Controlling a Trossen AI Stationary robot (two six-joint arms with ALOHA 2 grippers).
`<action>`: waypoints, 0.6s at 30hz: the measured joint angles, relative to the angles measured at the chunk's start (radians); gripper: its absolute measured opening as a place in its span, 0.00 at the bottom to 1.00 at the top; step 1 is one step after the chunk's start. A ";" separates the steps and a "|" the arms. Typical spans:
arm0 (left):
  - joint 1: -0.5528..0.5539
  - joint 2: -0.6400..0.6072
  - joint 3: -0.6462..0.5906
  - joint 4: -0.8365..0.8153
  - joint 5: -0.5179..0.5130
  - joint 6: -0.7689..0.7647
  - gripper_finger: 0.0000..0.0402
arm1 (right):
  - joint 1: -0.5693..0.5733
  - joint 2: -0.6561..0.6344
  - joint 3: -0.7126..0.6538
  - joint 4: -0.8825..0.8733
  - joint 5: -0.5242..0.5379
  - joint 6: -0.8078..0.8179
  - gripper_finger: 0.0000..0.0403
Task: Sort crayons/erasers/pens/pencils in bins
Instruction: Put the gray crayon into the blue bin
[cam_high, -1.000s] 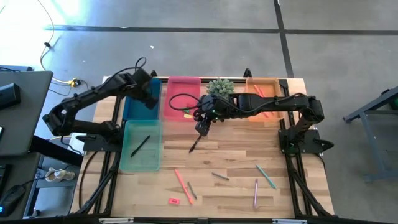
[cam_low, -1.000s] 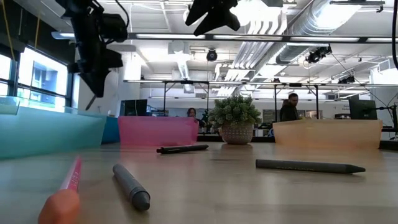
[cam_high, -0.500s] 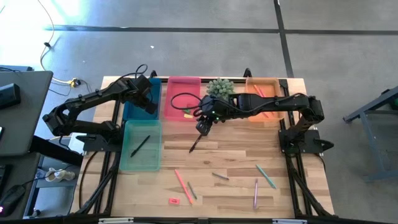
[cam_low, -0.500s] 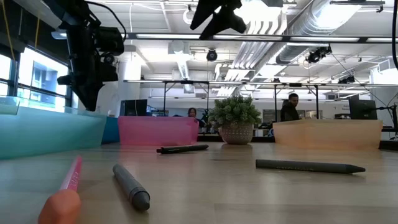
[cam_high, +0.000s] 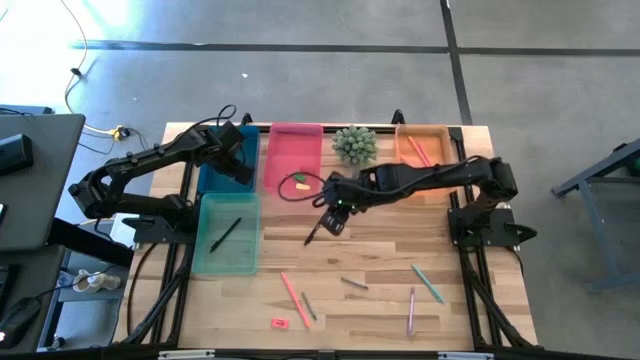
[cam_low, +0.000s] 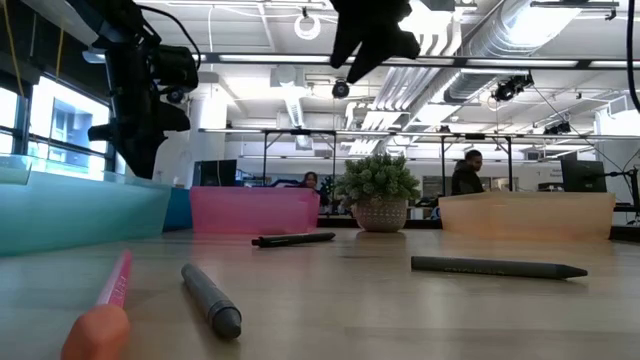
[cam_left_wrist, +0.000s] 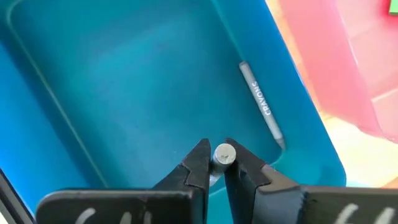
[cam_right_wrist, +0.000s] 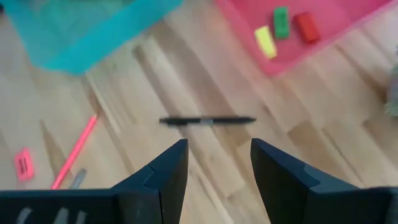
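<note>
High view: left gripper (cam_high: 243, 160) over the blue bin (cam_high: 212, 175); right gripper (cam_high: 333, 218) above the black pen (cam_high: 314, 233) on the table. Left wrist view: fingers (cam_left_wrist: 198, 163) pinch a grey crayon (cam_left_wrist: 222, 155) over that bin, where another crayon (cam_left_wrist: 262, 106) lies; release looks next. Right wrist view: fingers (cam_right_wrist: 160, 177) part open, pen untouched; next it must descend and close.

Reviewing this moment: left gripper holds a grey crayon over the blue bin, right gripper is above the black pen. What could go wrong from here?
The left gripper pinches the grey crayon only at its end over the blue bin; it might slip or tilt early. The right gripper, open above the black pen, could roll the pen away if it descends off-centre.
</note>
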 joint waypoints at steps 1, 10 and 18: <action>0.000 0.000 0.000 0.000 0.000 0.000 0.05 | 0.010 0.005 0.000 -0.011 -0.010 -0.003 0.41; 0.000 0.002 0.000 0.002 -0.005 0.034 0.06 | 0.084 0.016 0.000 -0.083 -0.017 0.023 0.41; -0.001 0.002 0.000 0.003 -0.008 0.047 0.23 | 0.109 0.016 0.000 -0.128 -0.014 0.021 0.41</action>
